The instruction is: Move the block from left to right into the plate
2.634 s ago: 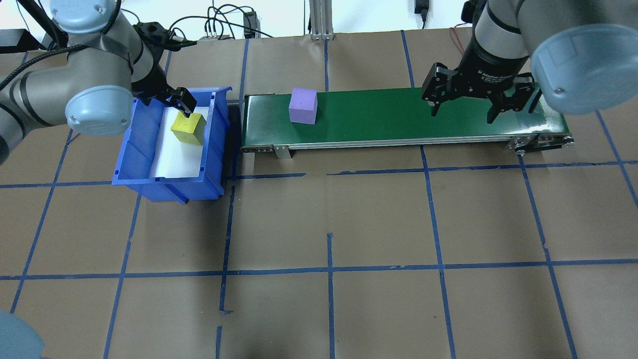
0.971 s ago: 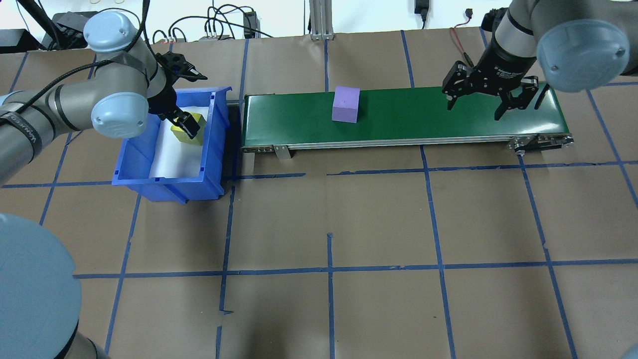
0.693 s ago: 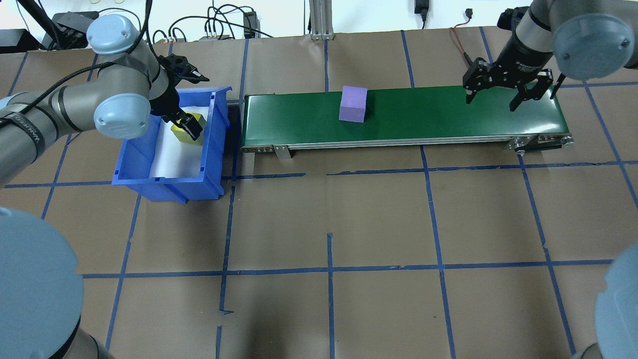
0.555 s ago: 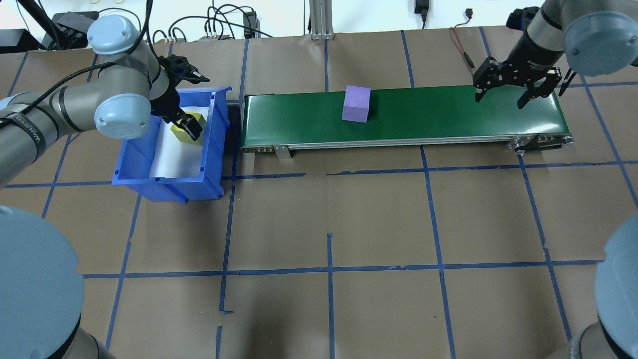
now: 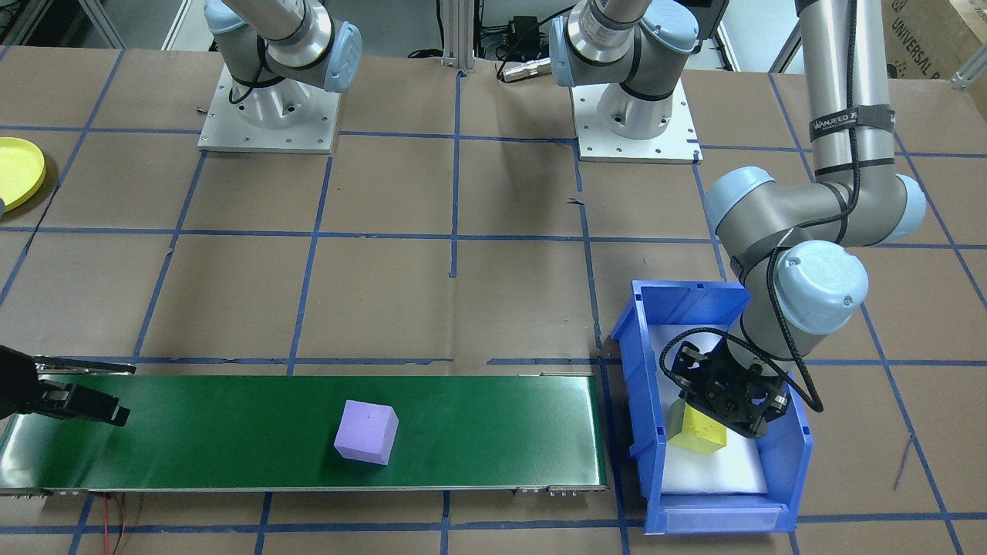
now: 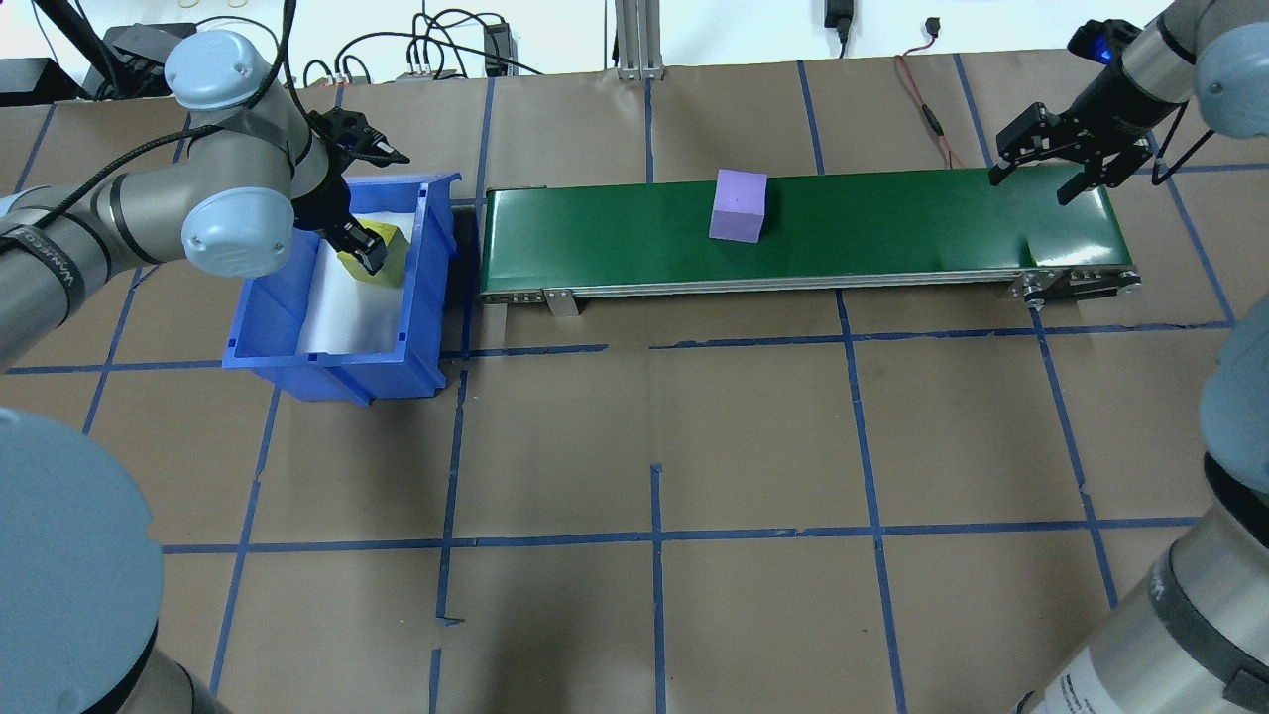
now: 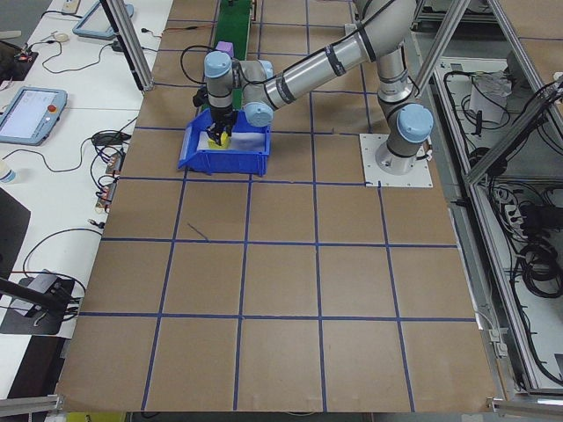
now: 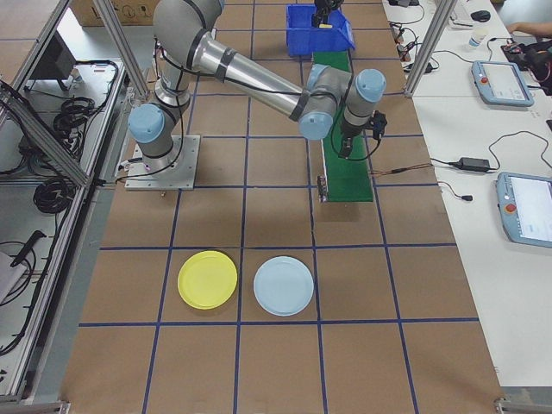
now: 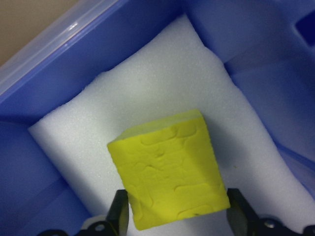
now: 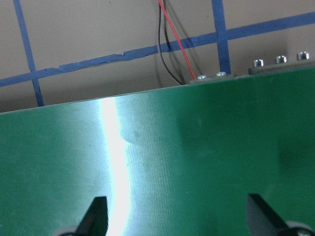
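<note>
Bin's yellow block (image 9: pixel 170 172) between left pincer (image 9: pixel 179 216) tips

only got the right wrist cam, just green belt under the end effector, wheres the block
Observer: The purple block sits near the middle of the conveyor belt, well apart from the open right end effector at the belt's end.
Operator: and the plate
Observer: The yellow plate lies on the table past that end, beside a light blue plate.
Operator: left arm busy
Observer: The left end effector is closed on a yellow block inside the blue bin.
</note>
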Motion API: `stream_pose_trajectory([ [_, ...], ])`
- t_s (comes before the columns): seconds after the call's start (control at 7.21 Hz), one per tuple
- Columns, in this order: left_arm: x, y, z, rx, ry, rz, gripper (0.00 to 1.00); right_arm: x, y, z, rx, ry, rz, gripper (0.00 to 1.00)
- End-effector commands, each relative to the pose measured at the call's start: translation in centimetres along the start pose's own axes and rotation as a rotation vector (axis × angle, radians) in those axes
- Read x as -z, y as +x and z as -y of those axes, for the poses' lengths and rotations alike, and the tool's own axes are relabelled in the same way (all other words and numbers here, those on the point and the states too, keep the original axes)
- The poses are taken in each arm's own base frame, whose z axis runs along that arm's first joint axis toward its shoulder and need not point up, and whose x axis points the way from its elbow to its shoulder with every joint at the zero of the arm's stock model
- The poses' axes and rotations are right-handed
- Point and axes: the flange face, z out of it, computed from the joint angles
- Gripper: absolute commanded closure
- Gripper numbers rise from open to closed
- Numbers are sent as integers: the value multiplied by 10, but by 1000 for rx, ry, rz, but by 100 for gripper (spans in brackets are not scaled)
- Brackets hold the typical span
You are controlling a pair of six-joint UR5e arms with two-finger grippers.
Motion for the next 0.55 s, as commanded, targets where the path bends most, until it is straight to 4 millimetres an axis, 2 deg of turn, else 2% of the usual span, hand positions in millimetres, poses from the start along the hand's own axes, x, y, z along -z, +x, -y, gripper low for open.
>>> stream_pose_trajectory([
  [0.0,10,0,0,4,13,12,62,-8,19,-6,35,19,142,0],
  [0.14,29,2,-1,6,41,26,62,-8,17,-4,59,58,233,0],
  [0.28,71,7,-7,10,84,61,62,-11,22,-7,43,69,282,0],
  [0.42,114,21,-13,11,157,36,62,-12,26,-8,37,67,276,0],
])
